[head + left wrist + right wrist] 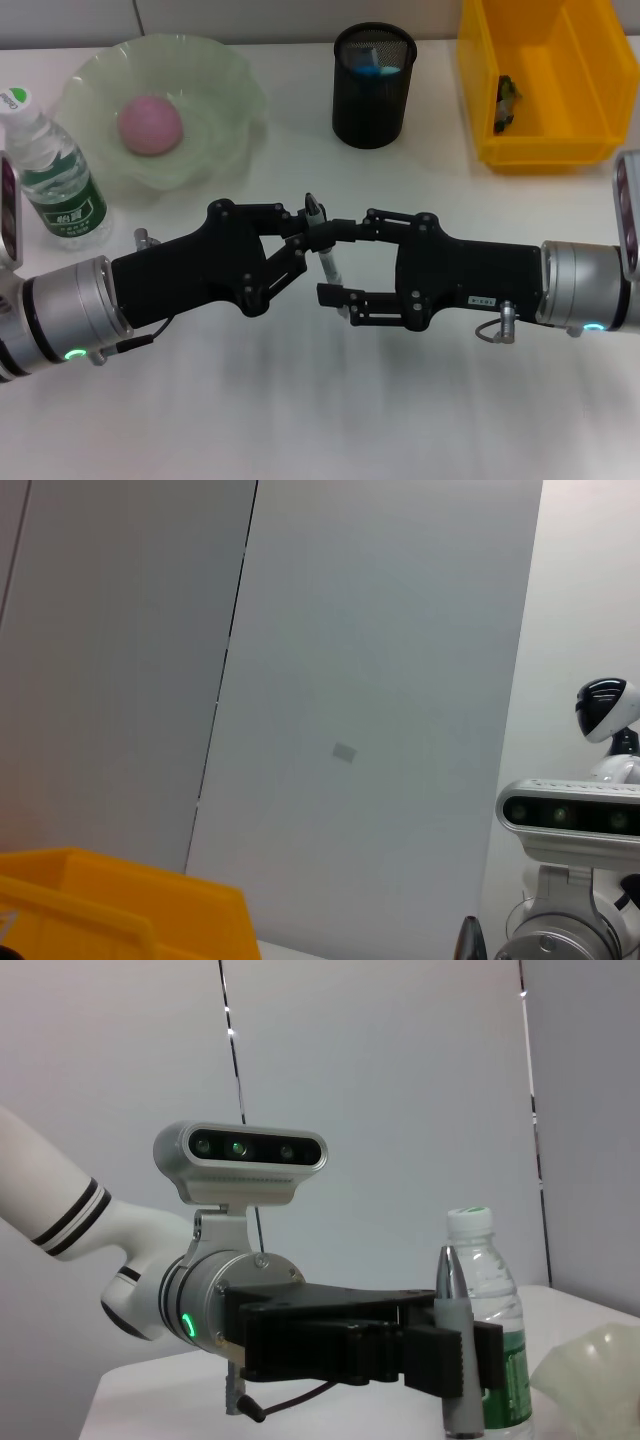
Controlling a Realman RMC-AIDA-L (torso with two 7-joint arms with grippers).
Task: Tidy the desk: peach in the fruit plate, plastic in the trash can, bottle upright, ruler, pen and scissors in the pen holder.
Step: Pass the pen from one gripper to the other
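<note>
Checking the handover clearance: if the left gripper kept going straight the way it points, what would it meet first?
The right gripper, facing it almost tip to tip around the pen that the left gripper holds; heights look level, though depth is uncertain.

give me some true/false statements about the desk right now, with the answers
1. The pink peach lies in the pale green fruit plate. True.
2. The clear plastic water bottle lies on its side. False: it stands upright, cap on top.
3. The left gripper holds the grey pen above the white desk. True.
4. The right gripper is parked by the yellow bin. False: it is at the pen, facing the left gripper.
5. The black mesh pen holder is empty. False: blue items show inside.
</note>
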